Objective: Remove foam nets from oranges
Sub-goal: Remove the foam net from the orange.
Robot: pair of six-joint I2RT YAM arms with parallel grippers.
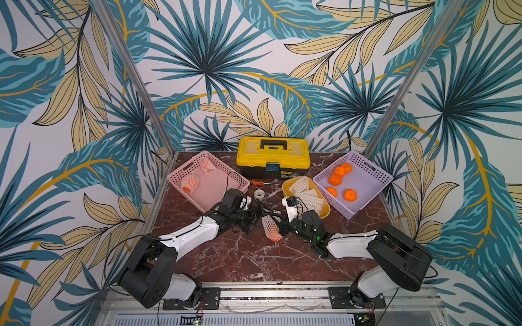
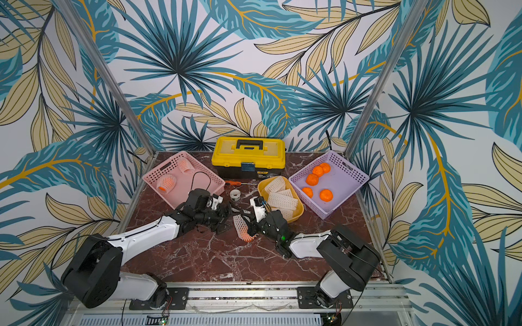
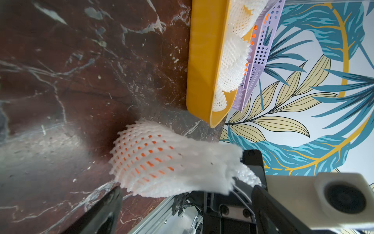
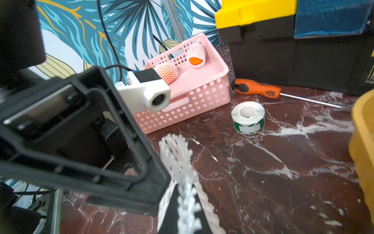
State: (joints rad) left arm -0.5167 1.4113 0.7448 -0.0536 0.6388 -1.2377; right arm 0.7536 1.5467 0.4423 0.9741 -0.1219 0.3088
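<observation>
A netted orange [image 1: 271, 228] hangs above the marble table between my two grippers, its orange skin showing at the near end [image 2: 248, 238]. My right gripper [image 4: 187, 204] is shut on the flattened far end of that foam net [image 4: 178, 158]. My left gripper [image 3: 186, 210] stands wide open, with the same net [image 3: 162, 162] just ahead of its fingertips. Two more netted oranges [image 1: 189, 183] [image 1: 207, 165] lie in the pink basket [image 1: 217, 189]. Several bare oranges [image 1: 335, 179] sit in the purple basket [image 1: 367, 183]. Empty foam nets [image 1: 306, 196] fill the yellow tray [image 1: 327, 210].
A yellow toolbox [image 1: 272, 156] stands at the back centre. In front of it lie an orange-handled screwdriver [image 1: 257, 183] and a tape roll [image 1: 259, 194]. The two arms nearly meet at mid-table.
</observation>
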